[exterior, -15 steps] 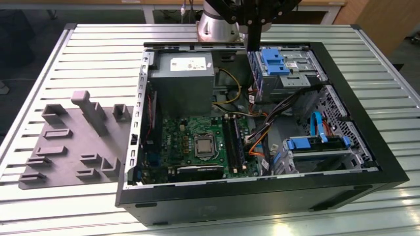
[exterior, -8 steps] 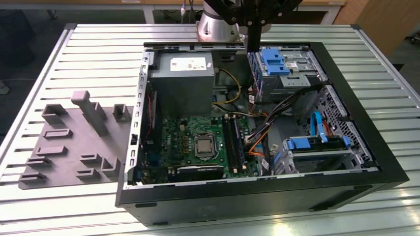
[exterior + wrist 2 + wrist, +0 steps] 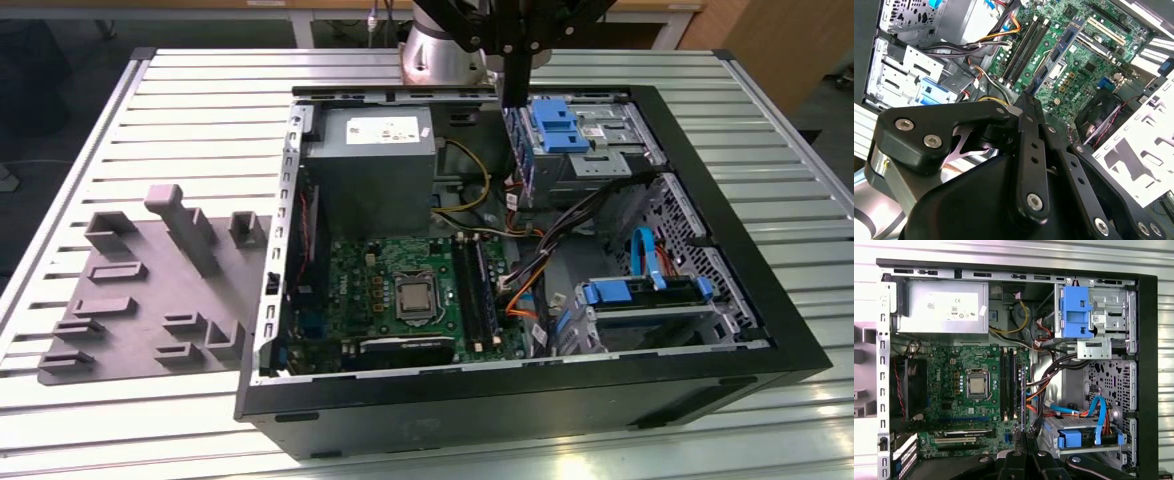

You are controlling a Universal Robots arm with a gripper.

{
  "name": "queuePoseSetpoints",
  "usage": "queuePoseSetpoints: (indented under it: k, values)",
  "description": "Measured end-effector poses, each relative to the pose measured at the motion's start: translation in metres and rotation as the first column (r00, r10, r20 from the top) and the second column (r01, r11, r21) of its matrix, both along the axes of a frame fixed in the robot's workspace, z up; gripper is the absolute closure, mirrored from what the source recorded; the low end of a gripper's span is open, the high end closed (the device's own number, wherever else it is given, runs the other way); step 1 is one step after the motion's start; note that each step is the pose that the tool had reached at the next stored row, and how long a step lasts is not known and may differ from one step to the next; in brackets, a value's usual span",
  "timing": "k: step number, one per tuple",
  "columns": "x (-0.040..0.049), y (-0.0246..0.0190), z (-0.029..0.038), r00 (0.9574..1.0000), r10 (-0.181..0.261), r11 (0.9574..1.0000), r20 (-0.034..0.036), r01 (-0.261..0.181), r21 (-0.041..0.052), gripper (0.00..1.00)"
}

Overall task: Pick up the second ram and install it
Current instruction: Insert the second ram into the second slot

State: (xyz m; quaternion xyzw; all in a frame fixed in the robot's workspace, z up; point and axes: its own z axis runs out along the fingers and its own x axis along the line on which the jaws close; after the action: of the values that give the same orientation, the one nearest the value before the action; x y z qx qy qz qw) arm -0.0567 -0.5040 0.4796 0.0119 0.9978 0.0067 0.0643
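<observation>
The second ram point(image 3: 522, 150), a thin blue-green stick, hangs under my gripper point(image 3: 515, 100), which is shut on it above the open computer case point(image 3: 534, 400). It sits high over the back of the case, beside the blue drive caddy point(image 3: 555, 124). In the first wrist view the ram point(image 3: 1024, 390) runs edge-on as a narrow strip out from the gripper point(image 3: 1026, 437), just to one side of the black ram slots point(image 3: 1008, 385). The green motherboard point(image 3: 387, 270) with those slots point(image 3: 478, 285) lies below. In the second wrist view the gripper point(image 3: 1027, 98) points at the slots point(image 3: 1026, 42).
A grey moulded tray point(image 3: 134, 300) with raised blocks lies on the slatted table at the exterior view's left. Inside the case are a grey power supply point(image 3: 367, 160), orange and black cables point(image 3: 527, 280), and a drive cage with blue parts point(image 3: 641, 300).
</observation>
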Motion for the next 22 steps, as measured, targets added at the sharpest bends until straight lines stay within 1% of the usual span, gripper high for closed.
queuePoseSetpoints:
  k: [16, 22]
  values:
    - [0.0, 0.0002, -0.0008, 1.0, 0.0, 0.9999, -0.0001, 0.0, -0.0105, 0.89]
    - [0.0, 0.0003, -0.0019, 1.0, 0.0, 0.9999, -0.0001, 0.0, -0.0115, 0.89]
